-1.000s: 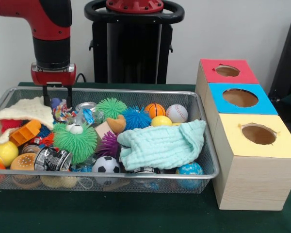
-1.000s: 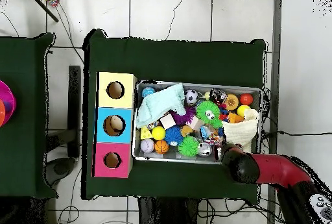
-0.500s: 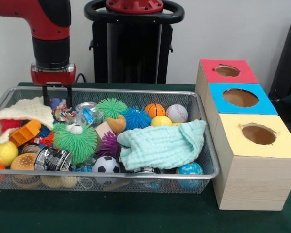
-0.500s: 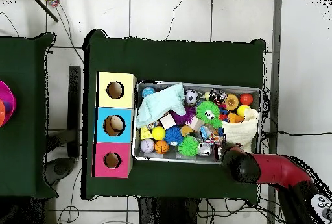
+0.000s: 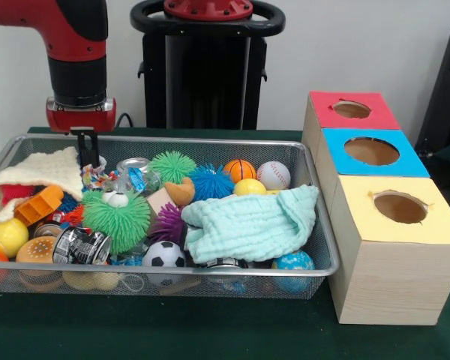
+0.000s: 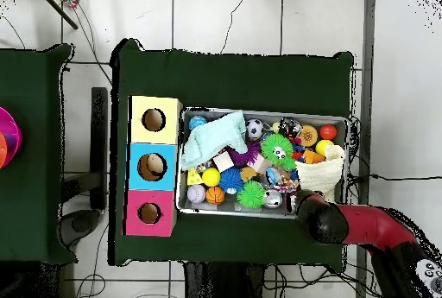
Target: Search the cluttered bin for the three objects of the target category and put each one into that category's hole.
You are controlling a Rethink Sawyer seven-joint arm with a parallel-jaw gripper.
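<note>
The wire mesh bin [image 5: 210, 140] is full of toys; it also shows in the overhead view [image 6: 263, 111]. A crumpled wrapper [image 5: 97, 177] printed red, blue, yellow and white lies at the bin's back left, beside a cream knitted cloth [image 5: 37, 174]. My gripper [image 5: 88, 159] hangs from the red arm right above and behind this wrapper, its jaws together; nothing shows between them. In the overhead view the arm's wrist [image 6: 316, 218] hides the gripper. The yellow-topped hole [image 5: 400, 207] is in the nearest box on the right, and shows in the overhead view [image 6: 154, 120].
Blue-topped hole [image 5: 371, 151] and red-topped hole [image 5: 351, 109] stand behind the yellow one. The bin holds green spiky balls [image 5: 117, 217], a mint cloth [image 5: 251, 222], a small football [image 5: 163, 255], a baseball [image 5: 273, 175] and cans. The robot's pedestal [image 5: 207, 67] stands behind.
The two fingers, apart one second and half a second ago, have closed together over the bin's back left corner. The arm has hardly shifted.
</note>
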